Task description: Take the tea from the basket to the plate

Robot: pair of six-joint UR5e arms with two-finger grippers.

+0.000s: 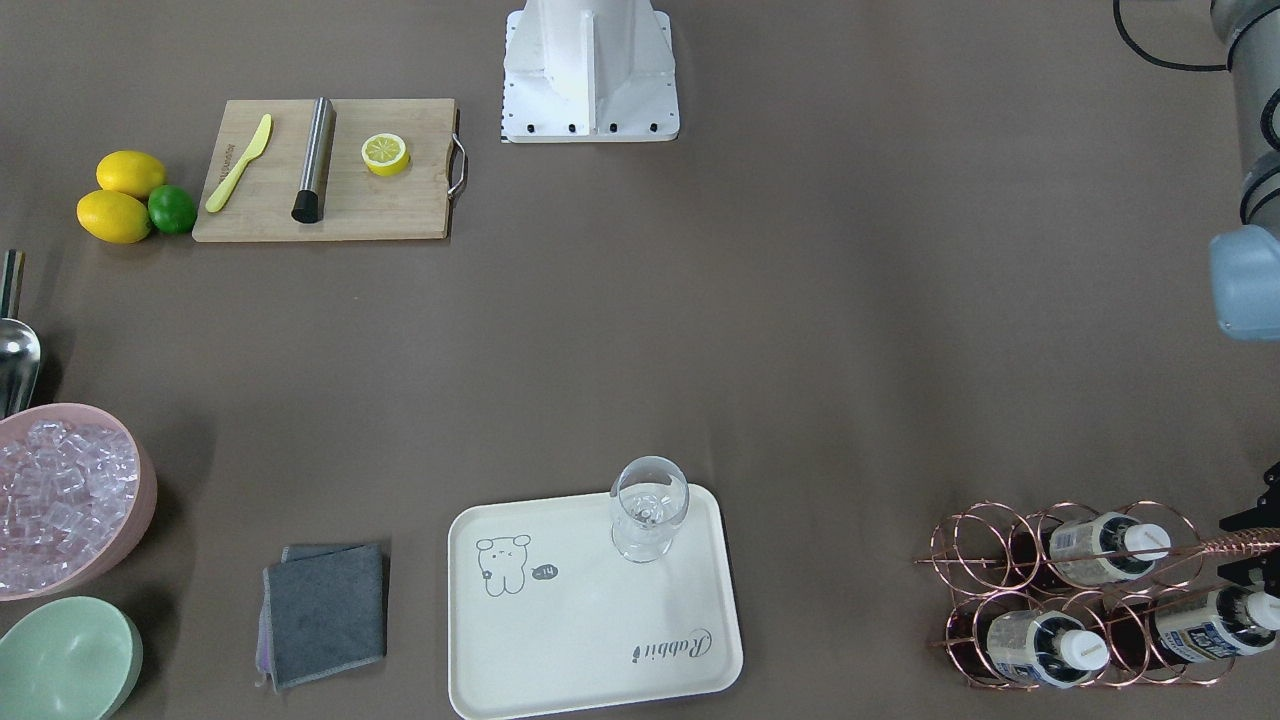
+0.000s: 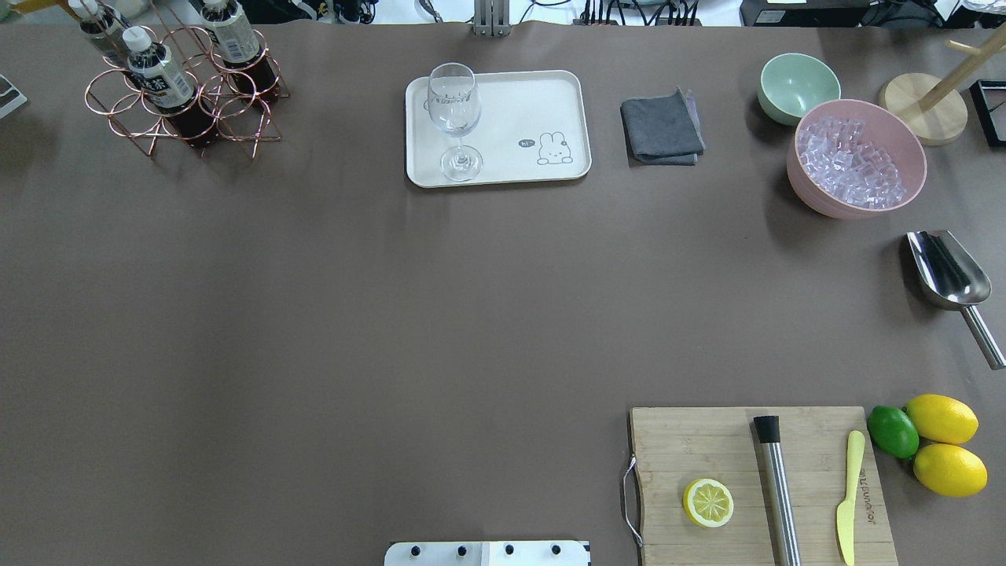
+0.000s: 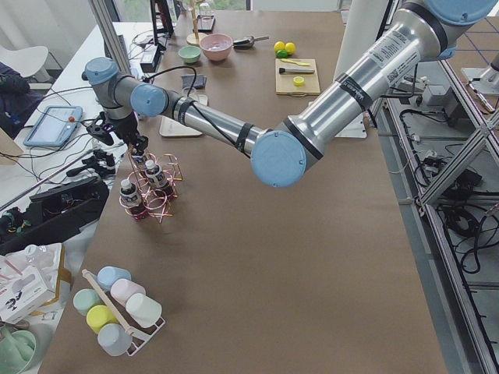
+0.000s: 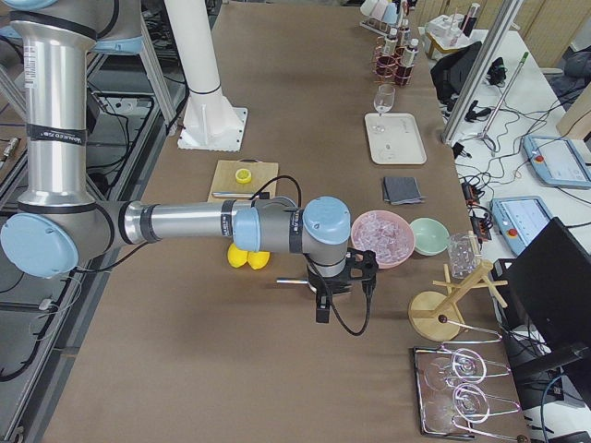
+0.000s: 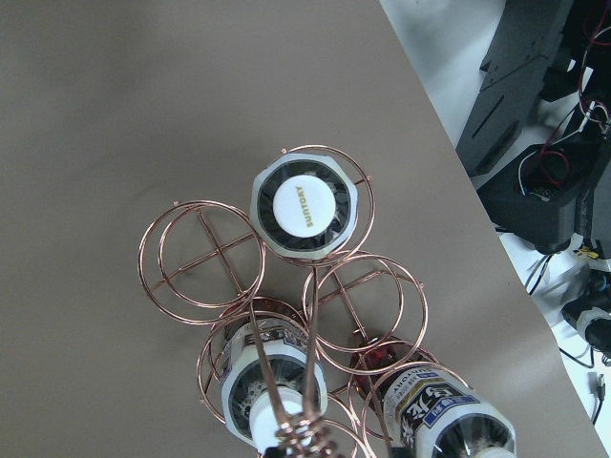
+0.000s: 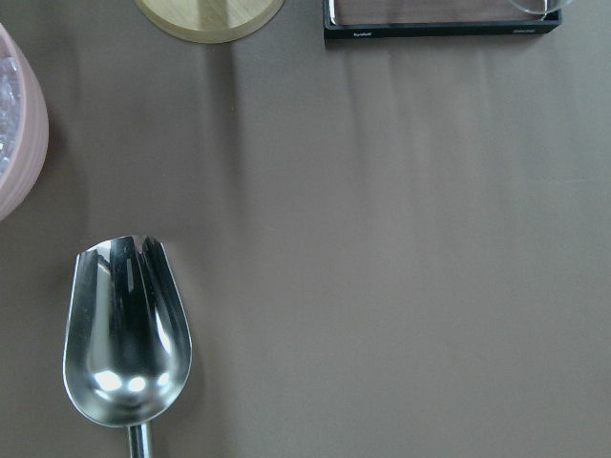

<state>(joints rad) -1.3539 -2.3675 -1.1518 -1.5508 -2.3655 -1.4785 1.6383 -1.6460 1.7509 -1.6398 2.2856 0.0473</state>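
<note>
The brown table [image 1: 800,350] bears a basket [image 1: 1075,595] with three teas [image 1: 1100,543].

The basket [image 1: 985,548] is rose-gold, the plate [image 1: 590,640] cream, the tea [image 1: 1045,645] dark brown.

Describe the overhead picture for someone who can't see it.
A brown table seen from above: at the far left, a copper wire basket holds three tea bottles, and at the far middle a cream tray carries one upright wine glass. On the right are a pink bowl of ice and a cutting board with a lemon half.
</note>
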